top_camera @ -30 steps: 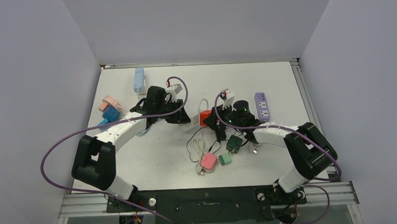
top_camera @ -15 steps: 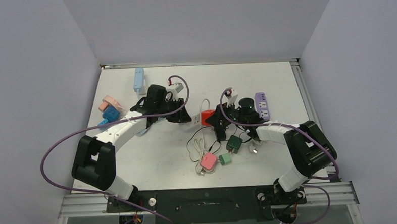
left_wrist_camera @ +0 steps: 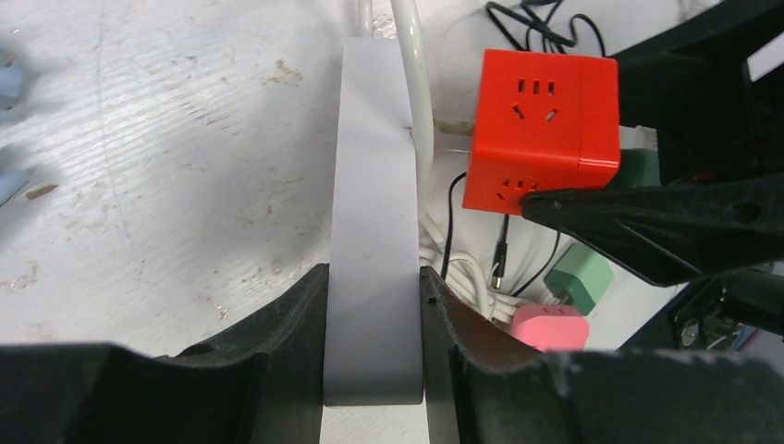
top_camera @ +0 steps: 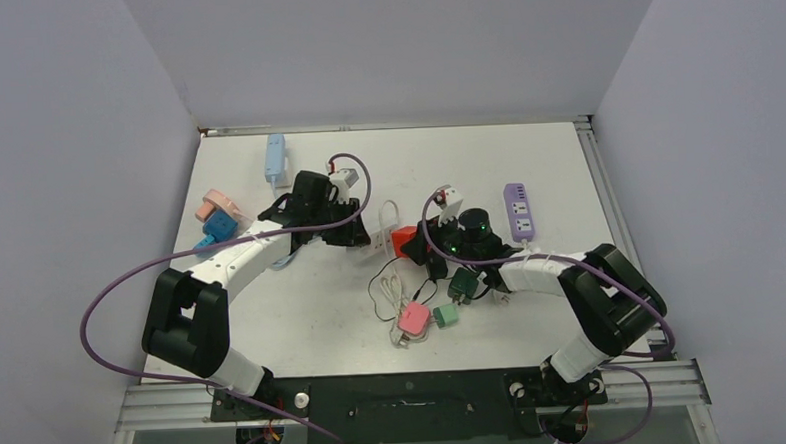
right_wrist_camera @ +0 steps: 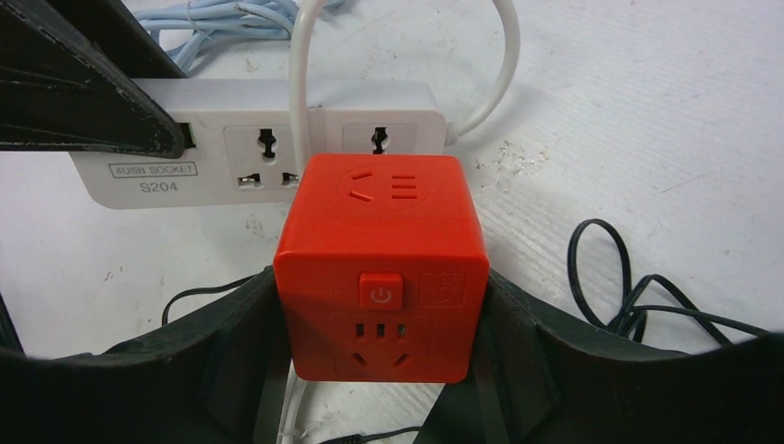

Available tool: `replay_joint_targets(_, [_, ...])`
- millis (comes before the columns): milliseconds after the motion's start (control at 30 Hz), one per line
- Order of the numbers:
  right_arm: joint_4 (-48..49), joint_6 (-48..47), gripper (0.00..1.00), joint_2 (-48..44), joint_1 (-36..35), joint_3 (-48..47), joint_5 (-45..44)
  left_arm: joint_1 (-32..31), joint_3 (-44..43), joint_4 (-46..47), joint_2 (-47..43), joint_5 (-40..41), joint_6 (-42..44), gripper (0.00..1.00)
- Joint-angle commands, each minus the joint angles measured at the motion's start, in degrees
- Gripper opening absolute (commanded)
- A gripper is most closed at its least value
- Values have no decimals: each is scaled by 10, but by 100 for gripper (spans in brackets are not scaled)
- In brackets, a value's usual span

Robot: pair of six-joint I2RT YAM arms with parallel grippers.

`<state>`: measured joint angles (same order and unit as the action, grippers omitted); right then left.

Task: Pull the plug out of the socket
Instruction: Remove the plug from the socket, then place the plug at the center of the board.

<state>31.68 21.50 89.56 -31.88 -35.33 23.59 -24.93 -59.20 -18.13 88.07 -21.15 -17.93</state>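
Observation:
A red cube plug (top_camera: 402, 242) sits at the end of a white power strip (top_camera: 375, 241) mid-table. My right gripper (top_camera: 417, 245) is shut on the cube's two sides, as the right wrist view shows (right_wrist_camera: 381, 324); the cube (right_wrist_camera: 381, 231) stands in front of the strip's sockets (right_wrist_camera: 222, 139). My left gripper (top_camera: 354, 230) is shut on the strip's other end (left_wrist_camera: 373, 305). In the left wrist view a metal prong (left_wrist_camera: 453, 125) shows in a gap between the cube (left_wrist_camera: 541, 120) and the strip (left_wrist_camera: 374, 185). I cannot tell whether the prong tips are still in the socket.
A white cable loops (top_camera: 387, 214) behind the strip. Dark green (top_camera: 464, 282), light green (top_camera: 446, 315) and pink (top_camera: 411, 319) adapters with black cords lie just near of the cube. A purple strip (top_camera: 518, 212) is at right, a blue strip (top_camera: 274, 159) and pink-blue adapters (top_camera: 216, 218) at left.
My right gripper and the red cube have shifted slightly left and nearer. The left gripper and the white strip have also shifted slightly left.

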Motion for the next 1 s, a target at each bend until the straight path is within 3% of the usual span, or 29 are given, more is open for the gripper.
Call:
replay_joint_targets(0, [47, -11, 5, -2, -25, 0, -69, 1, -33, -10, -17, 42, -9, 0])
replay_joint_targets(333, [73, 4, 5, 8, -17, 7, -31, 2, -31, 8, -20, 12, -5, 0])
replay_joint_targets(533, [71, -7, 5, -28, -17, 19, -30, 24, -26, 7, -27, 40, -15, 0])
replay_joint_targets(733, [-7, 1, 5, -93, -28, 28, -75, 62, -10, 37, -56, 22, -30, 0])
replay_joint_targets(967, [-122, 10, 5, -205, -90, 73, -164, 83, 19, 89, -123, -7, -45, 0])
